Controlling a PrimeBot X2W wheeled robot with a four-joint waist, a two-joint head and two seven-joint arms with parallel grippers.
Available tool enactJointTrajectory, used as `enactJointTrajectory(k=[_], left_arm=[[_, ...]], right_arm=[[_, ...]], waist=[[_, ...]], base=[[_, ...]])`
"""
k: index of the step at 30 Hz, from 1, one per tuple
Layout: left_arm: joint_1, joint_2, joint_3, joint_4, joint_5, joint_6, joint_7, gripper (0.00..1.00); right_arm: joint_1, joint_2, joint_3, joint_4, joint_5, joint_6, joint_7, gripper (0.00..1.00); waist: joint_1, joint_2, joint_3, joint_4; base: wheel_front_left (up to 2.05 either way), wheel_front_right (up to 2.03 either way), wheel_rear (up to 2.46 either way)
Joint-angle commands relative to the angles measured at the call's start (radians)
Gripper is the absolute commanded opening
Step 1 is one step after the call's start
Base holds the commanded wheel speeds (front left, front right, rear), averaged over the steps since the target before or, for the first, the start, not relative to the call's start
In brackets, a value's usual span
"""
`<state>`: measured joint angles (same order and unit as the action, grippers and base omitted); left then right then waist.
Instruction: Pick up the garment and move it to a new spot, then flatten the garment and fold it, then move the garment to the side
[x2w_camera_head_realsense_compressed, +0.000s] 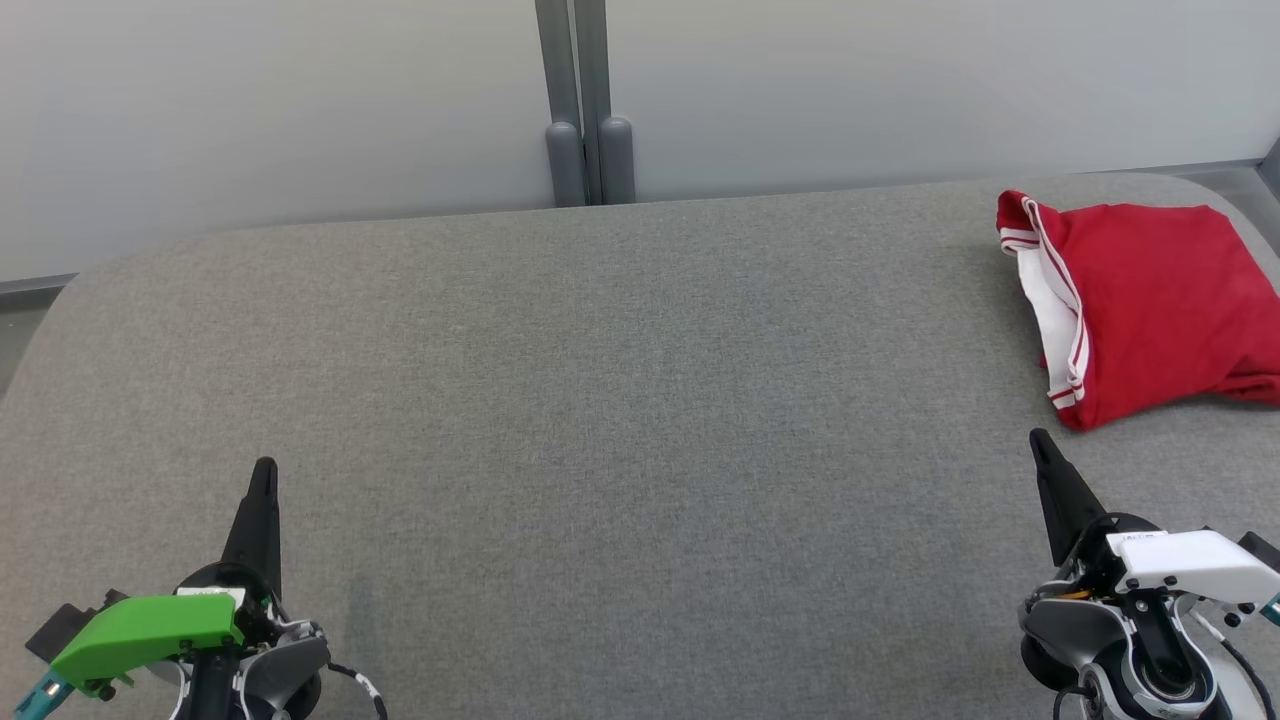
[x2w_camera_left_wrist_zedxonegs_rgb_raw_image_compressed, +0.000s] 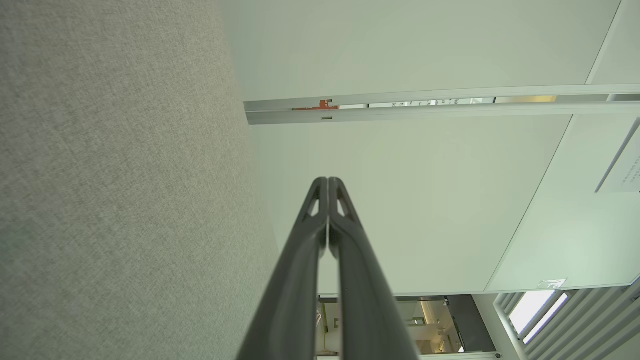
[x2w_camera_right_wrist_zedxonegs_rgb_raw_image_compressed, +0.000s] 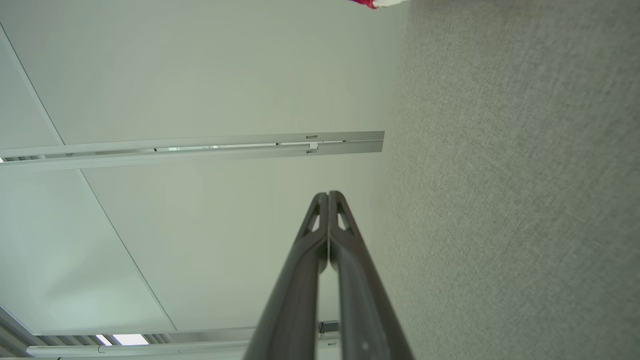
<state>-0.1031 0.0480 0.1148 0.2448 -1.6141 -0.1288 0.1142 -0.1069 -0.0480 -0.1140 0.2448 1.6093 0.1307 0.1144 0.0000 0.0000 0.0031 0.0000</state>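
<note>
Now the folded red garment (x2w_camera_head_realsense_compressed: 1150, 310) lies at the far right of the grey table (x2w_camera_head_realsense_compressed: 600, 380), running past the head view's right edge. Nearer the robot, the left gripper (x2w_camera_head_realsense_compressed: 264, 468) and right gripper (x2w_camera_head_realsense_compressed: 1037, 437) have their fingers pressed together, holding nothing, the right one near the garment but apart from it
</note>
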Motion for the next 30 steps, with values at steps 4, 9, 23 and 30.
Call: enactJointTrajectory(k=[4,9,23,30], left_arm=[[-0.013,0.004,0.002,0.001,0.003,-0.005,0.004,0.00],[-0.013,0.004,0.002,0.001,0.003,-0.005,0.004,0.00],[-0.013,0.004,0.002,0.001,0.003,-0.005,0.004,0.00],[-0.013,0.004,0.002,0.001,0.003,-0.005,0.004,0.00]], right_arm=[[-0.005,-0.004,0.001,0.001,0.007,0.000,0.003,0.00],[-0.005,-0.004,0.001,0.001,0.007,0.000,0.003,0.00],[-0.005,-0.004,0.001,0.001,0.007,0.000,0.003,0.00],[-0.005,-0.004,0.001,0.001,0.007,0.000,0.003,0.00]], waist=[[0.0000,0.0000,0.000,0.000],[0.0000,0.0000,0.000,0.000],[0.0000,0.0000,0.000,0.000],[0.0000,0.0000,0.000,0.000]], base=[[0.00,0.00,0.00],[0.00,0.00,0.00],[0.00,0.00,0.00],[0.00,0.00,0.00]])
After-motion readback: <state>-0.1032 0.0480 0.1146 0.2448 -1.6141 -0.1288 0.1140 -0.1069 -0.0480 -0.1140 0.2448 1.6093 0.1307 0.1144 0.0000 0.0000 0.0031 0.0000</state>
